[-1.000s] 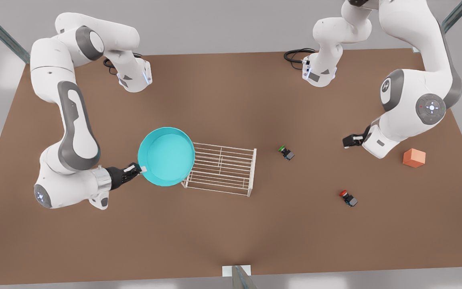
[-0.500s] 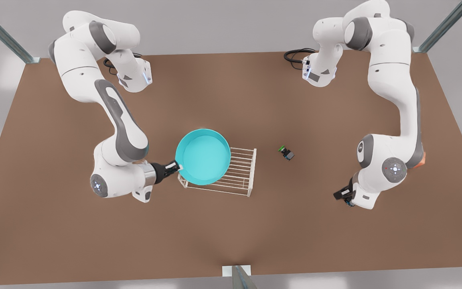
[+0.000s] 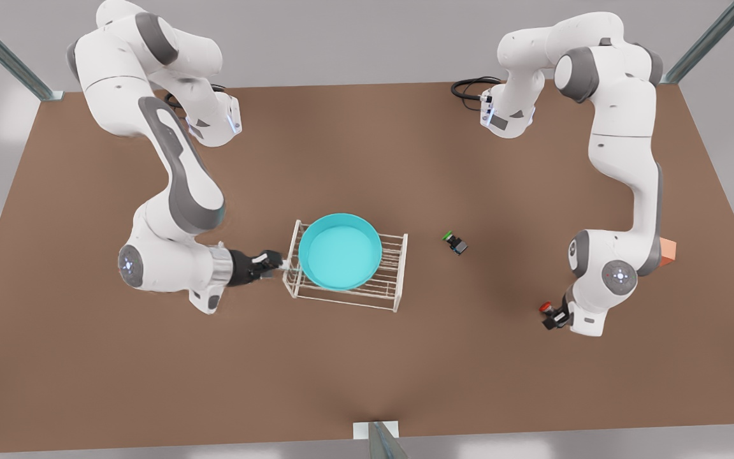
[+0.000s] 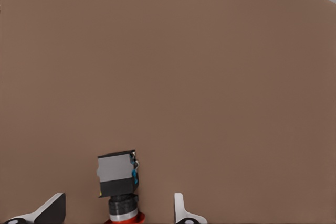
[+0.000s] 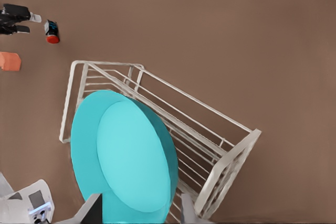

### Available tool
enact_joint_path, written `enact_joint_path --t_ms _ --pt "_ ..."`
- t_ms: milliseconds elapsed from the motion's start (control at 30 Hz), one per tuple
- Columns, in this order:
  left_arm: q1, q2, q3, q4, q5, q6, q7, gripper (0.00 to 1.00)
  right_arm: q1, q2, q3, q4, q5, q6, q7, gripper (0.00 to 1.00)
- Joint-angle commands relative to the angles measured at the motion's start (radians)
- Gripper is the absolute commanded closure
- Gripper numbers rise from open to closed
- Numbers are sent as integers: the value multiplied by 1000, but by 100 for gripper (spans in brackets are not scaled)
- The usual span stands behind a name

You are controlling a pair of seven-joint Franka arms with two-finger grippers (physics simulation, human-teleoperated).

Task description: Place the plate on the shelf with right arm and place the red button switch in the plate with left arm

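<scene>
Right hand (image 3: 282, 264), at the front view's left, has its fingers open beside the rim of the plate (image 3: 339, 250), which lies on top of the shelf (image 3: 389, 290). Left hand (image 3: 552, 316), at the front view's right, sits low over the bench (image 3: 367, 357) with fingers apart on either side of the red button switch (image 4: 122, 190)

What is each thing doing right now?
plate: lying flat on top of the shelf
shelf: standing upright on the table
red button switch: on the table, between open fingers
right gripper: at the plate's rim
left gripper: open around the switch
green switch: untouched
orange cube: untouched
</scene>
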Motion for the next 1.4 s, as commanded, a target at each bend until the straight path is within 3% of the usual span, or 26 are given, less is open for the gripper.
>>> enact_joint_path --t_ms 0,33,167,233,333,500,533,600,700,833,933,1100,1200,1300,1367 --pt "18 17 0 1 1 62 -84 0 -83 -60 -5 77 10 -250 151 0" --pt "24 26 0 0 1 65 -82 0 -117 -60 -50 108 -134 -270 146 0" --pt "19 50 0 0 3 76 -107 0 -216 3 -45 103 -581 -243 45 0" --pt "15 58 0 -5 5 76 -119 0 -255 92 -47 74 -621 -163 97 0" --pt "16 72 0 -11 11 78 -119 0 -252 81 -67 -3 -607 -66 211 0" --pt "16 81 2 -11 12 78 -118 0 -213 83 -87 -38 -609 -65 303 0" --pt "15 83 0 -9 12 78 -119 4 -212 81 -87 -43 -609 -65 303 0" --pt "15 83 0 -8 12 78 -128 50 -213 81 -87 -41 -610 -63 303 0" --pt "13 83 0 -6 12 73 -125 60 -210 81 -87 -41 -612 -63 303 0" --pt "7 81 0 12 12 65 -131 61 -212 84 -87 -37 -615 -60 303 0" --pt "-53 61 -11 175 1 -194 -162 61 -212 84 -87 -37 -618 -60 301 0" --pt "-132 -75 -216 255 3 -376 -432 60 -210 84 -87 -37 -616 -60 303 0" --pt "-338 -74 -233 362 1 -311 -751 60 -216 86 -88 -35 -615 -60 298 0" --pt "-341 -42 -348 360 -2 -63 -908 60 -221 84 -90 -31 -610 -60 293 0" --pt "-378 -22 -356 350 -12 21 -986 60 -219 84 -90 -31 -613 -60 293 0"
